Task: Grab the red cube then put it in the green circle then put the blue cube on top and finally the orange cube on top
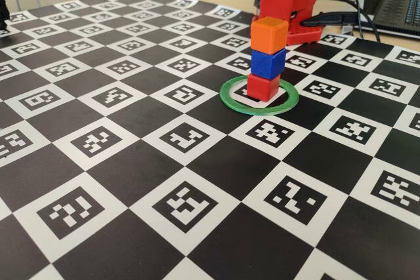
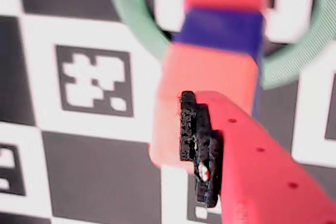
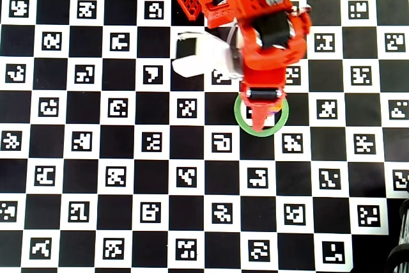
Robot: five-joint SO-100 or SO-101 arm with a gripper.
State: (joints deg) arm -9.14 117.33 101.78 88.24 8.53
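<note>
Inside the thin green plastic ring [image 1: 260, 95], red [image 1: 262, 87], blue [image 1: 268, 63], orange [image 1: 269, 34] plastic cubes stand stacked; the red pincer [image 2: 210, 145], grip unclear, need only lift toward twelve o'clock.

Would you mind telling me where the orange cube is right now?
In the fixed view, the orange cube tops the stack, sitting on the blue cube above the red cube inside the green circle, right of centre.

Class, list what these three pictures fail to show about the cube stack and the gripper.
- Overhead view: the arm hides the stack inside the green circle.
- Wrist view: the gripper shows one finger only; open or shut is unclear.
- Fixed view: the top edge cuts off most of the gripper.
</note>
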